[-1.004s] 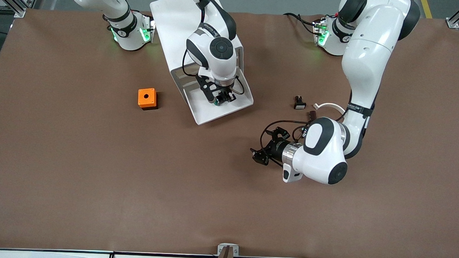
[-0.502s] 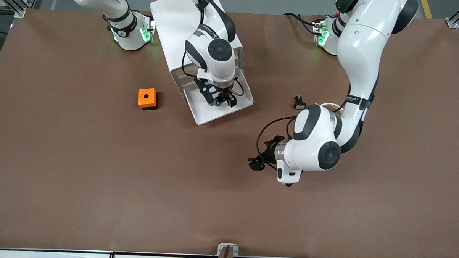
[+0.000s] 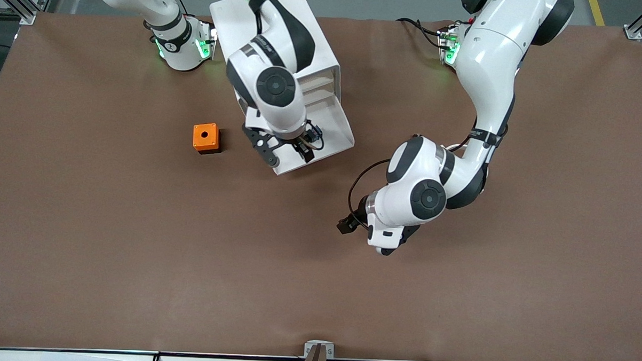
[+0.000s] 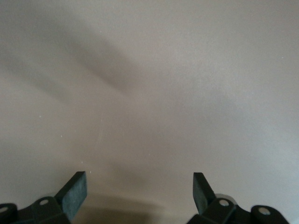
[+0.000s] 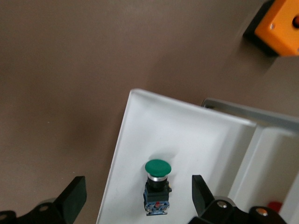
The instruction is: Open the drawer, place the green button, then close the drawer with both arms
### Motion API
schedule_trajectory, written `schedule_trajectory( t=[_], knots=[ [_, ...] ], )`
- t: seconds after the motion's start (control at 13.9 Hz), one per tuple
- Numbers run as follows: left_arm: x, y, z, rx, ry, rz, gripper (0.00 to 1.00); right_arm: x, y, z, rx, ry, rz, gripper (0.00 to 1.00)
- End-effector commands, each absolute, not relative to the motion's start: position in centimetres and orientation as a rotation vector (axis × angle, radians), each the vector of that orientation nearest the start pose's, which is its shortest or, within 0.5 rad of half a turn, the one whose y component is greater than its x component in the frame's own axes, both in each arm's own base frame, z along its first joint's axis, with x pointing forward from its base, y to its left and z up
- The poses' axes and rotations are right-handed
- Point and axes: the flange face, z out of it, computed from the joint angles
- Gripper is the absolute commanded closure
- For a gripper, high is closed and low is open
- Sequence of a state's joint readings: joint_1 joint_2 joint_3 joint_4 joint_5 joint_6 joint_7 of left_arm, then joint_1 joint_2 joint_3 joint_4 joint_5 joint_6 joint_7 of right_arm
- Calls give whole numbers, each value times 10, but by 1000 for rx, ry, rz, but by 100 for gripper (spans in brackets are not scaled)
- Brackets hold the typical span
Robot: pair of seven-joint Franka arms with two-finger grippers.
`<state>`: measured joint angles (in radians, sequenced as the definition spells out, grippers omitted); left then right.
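1. Nearest the front camera, we are seeing the left gripper hanging low over bare brown table. The left arm's own wrist is covering most of it in the front view. The left wrist view is showing its two fingers spread apart with only the tabletop between them.
2. Farther from that camera, we are finding the right gripper hovering over the outer end of the pulled-out drawer, its jaws released and holding nothing. The right arm's wrist is blocking much of the tray floor in the front view.
3. In the right wrist view the button is lying on the floor of the drawer, loose between the parted fingers and touching neither. Its green cap is pointing toward the tray's side wall nearer the orange box, and its long axis is running across the tray's width. The black-and-blue body is wholly inside the picture's edge.
4. The orange box is sitting on the table beside the drawer, toward the right arm's end, well apart from it.
5. Farthest off, the white cabinet is standing with the right arm crossing over it, so we cannot tell which tray is out.
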<state>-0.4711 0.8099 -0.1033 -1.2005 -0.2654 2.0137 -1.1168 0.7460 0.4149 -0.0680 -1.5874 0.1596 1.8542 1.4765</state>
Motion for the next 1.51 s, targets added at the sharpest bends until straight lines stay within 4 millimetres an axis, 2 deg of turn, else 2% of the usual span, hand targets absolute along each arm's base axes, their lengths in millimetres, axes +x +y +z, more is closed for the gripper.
schedule_trajectory(
  t=[0.0,0.22,0.43,0.72,1.0,1.08,1.22,1.29,1.43],
  knots=[
    [623,-427,301,-3089,-1118,239,0,536,378,420,-2962,1162,380,0],
    [598,-454,285,-3031,-1103,110,0,563,310,465,-2981,1041,391,0],
    [572,-481,276,-3026,-1002,62,0,576,234,493,-3063,854,411,0],
    [528,-516,258,-3021,-844,55,0,588,135,514,-3115,570,462,0],
    [494,-546,251,-3049,-754,60,0,589,31,538,-3104,305,452,0],
    [492,-547,251,-3050,-748,64,0,586,11,545,-3108,241,433,0],
    [472,-559,246,-3058,-705,106,0,582,-20,556,-3126,121,407,0],
    [467,-560,242,-3053,-695,120,0,583,-28,558,-3129,76,398,0],
    [452,-564,233,-3045,-666,156,0,583,-28,558,-3131,43,394,0]
  ],
)
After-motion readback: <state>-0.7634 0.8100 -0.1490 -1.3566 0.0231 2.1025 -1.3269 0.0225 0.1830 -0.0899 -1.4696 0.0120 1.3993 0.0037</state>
